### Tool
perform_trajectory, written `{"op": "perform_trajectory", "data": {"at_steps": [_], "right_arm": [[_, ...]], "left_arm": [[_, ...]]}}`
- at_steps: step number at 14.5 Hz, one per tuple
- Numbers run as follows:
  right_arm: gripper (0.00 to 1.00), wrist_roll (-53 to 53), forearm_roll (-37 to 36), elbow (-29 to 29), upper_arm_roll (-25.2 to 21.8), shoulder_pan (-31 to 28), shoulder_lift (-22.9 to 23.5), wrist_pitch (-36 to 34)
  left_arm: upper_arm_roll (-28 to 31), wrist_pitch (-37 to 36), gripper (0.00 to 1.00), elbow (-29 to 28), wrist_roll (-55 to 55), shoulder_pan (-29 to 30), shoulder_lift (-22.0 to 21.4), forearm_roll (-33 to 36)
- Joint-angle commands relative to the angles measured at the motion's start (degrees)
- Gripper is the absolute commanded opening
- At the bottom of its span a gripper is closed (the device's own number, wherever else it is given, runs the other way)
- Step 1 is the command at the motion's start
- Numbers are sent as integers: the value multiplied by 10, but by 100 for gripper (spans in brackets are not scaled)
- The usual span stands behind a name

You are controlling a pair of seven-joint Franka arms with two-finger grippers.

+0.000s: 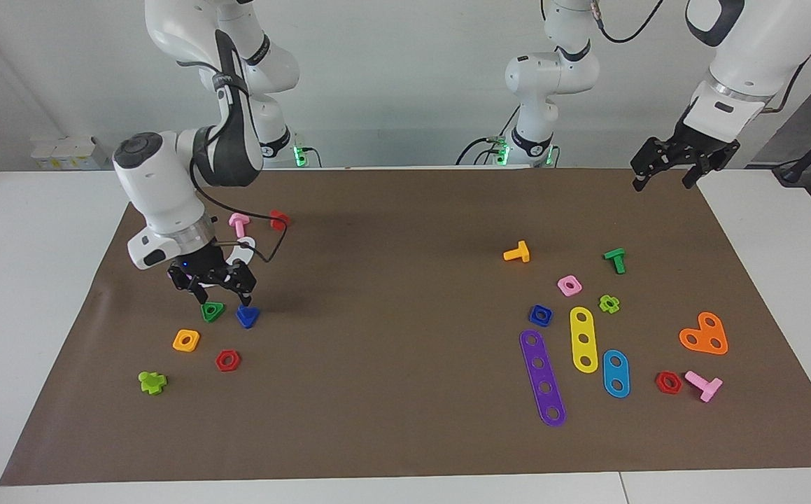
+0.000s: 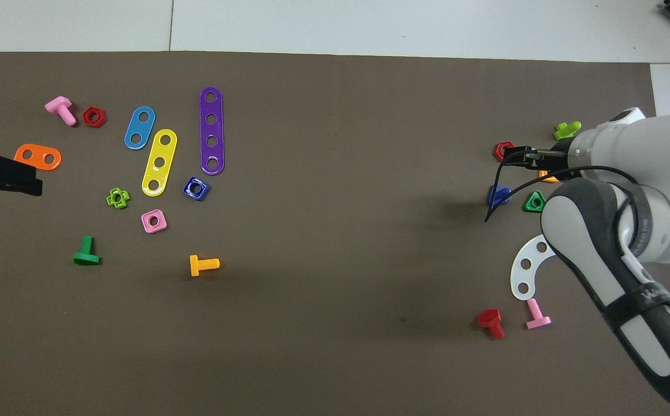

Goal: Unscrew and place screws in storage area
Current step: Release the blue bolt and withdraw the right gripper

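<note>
At lower left of the facing view, the empty, open right gripper (image 1: 213, 278) is rising well above the small dark blue plastic triangular-headed screw (image 1: 247, 316) lying on the brown mat (image 1: 405, 434).

I'm looking at a white table (image 1: 34, 294) with a big brown mat (image 1: 405, 434) spread over most of it, white margins showing at both ends. A plain pale wall (image 1: 405, 84) runs along the robots' side. Small white boxes (image 1: 69, 152) sit near the wall at the right arm's end. Two green indicator lights (image 1: 299, 150) glow low at the wall. Lighting's even, shadows soft.
</note>
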Motion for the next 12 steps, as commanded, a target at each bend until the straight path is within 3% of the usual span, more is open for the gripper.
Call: {"op": "perform_trajectory", "data": {"at_steps": [1,6,12], "right_arm": [[100,-10,2,20,-4,-12,-27,-59],[100,12,-7,48,-22,-30,-121,-254],[100,5,-64,173,-23,-44,-128,-440]], "left_arm": [[-6,12,100,-39,3,9,-26,4],[-6,5,100,-42,-1,8,-29,4],[-8,-6,100,-41,20,-1,-29,5]]}}
